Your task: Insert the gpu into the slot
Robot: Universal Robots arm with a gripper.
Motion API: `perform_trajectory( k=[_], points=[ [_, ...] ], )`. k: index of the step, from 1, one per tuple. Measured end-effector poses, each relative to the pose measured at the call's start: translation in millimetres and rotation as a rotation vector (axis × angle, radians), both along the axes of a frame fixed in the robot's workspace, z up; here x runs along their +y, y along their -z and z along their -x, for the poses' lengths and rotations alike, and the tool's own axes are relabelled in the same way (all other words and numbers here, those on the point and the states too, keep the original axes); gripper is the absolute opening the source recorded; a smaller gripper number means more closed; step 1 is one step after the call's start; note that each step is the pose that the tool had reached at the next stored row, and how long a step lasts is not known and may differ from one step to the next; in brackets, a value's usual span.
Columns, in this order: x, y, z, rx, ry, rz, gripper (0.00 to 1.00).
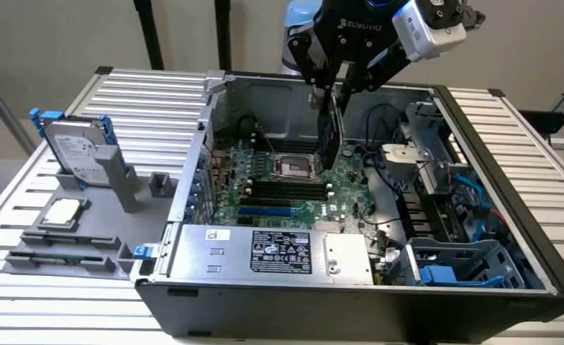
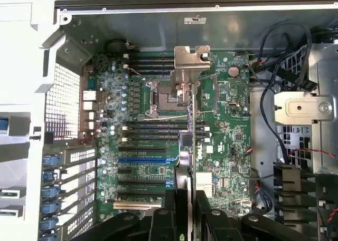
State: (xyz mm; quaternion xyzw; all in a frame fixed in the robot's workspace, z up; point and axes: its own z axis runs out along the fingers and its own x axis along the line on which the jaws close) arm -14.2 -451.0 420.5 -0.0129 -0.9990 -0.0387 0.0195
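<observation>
Table: grey slats, open case on top.
Gripper: holds gpu by its top.
Gpu: hangs upright over board.
Slot: blue, flat, apart, toward exterior view's left.

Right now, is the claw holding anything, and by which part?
Yes. The claw pinches the gpu by its upper edge. The card hangs edge-on above the board, not in the slot.
</observation>
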Motion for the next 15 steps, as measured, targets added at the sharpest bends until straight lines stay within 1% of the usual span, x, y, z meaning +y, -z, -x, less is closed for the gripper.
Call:
perform_trajectory(
  k=[4, 6, 15],
  points=[
    [0.0, 0.0, 0.0, 0.0, 0.0, 0.0001, 0.26],
    [0.0, 0.1, 0.1, 0.0, -0.01, 0.0001, 0.26],
    [0.0, 1.1, 0.0, -0.0001, -0.168, 0.0, 0.26]
  ],
)
